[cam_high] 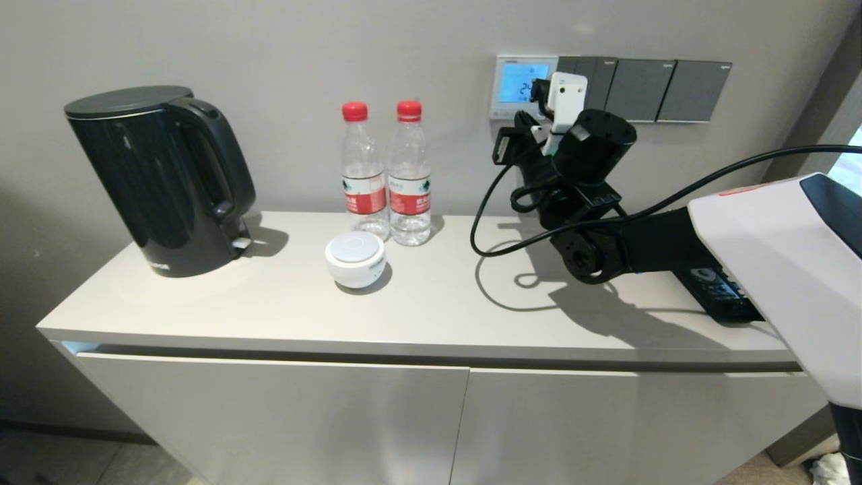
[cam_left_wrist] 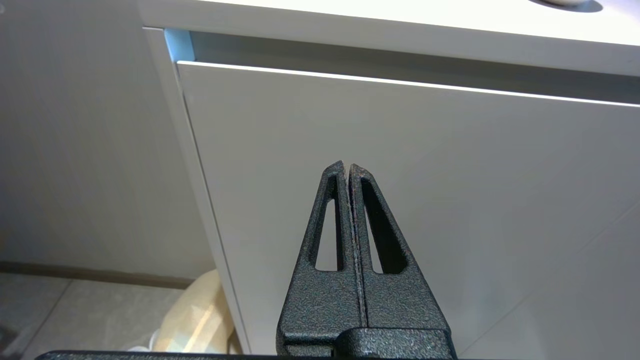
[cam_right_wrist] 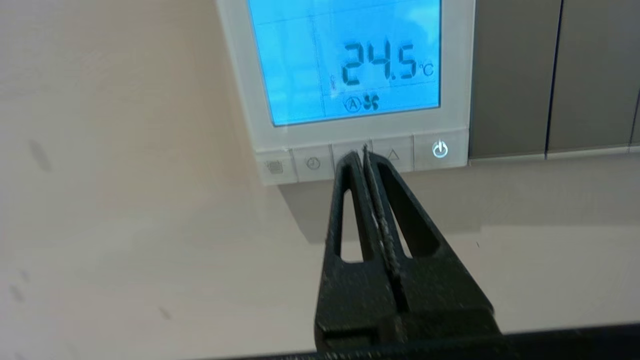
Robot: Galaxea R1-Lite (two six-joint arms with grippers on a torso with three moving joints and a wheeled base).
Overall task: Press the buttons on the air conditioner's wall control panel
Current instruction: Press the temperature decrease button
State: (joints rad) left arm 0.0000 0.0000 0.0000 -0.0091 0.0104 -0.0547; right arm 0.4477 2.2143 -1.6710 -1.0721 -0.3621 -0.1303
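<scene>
A: Where's the air conditioner's wall control panel [cam_high: 523, 86] sitting?

B: It's hanging on the wall above the bench [cam_high: 417, 306], touching the left end of the dark grey switch plates [cam_high: 663, 90]. Its blue screen [cam_right_wrist: 345, 57] is showing 24.5 °C.

A: Right gripper [cam_right_wrist: 364, 154]?

B: It's pointing at the panel's lower edge, fingers [cam_right_wrist: 350, 200] pressed together, nothing between them. The tips are lying over the buttons [cam_right_wrist: 362, 156], on the middle key of the row, between the clock key and the triangle key. The lit power key is sitting at the end of the row nearest the switch plates. Can't tell whether the tips are actually touching the key.

A: Left gripper [cam_left_wrist: 347, 167]?

B: It's parked low, well below the panel, facing the white cabinet door [cam_left_wrist: 400, 200] under the bench. Fingers [cam_left_wrist: 327, 225] are closed tight on nothing.

A: Other stuff?

B: Two water bottles [cam_high: 387, 175] are standing on the bench left of the panel, a round white gadget [cam_high: 355, 259] is sitting just in front of them, and a black kettle [cam_high: 161, 178] is standing well left of the panel. A black remote [cam_high: 724, 293] is lying on the bench below the switch plates, partly hidden by the right arm
</scene>
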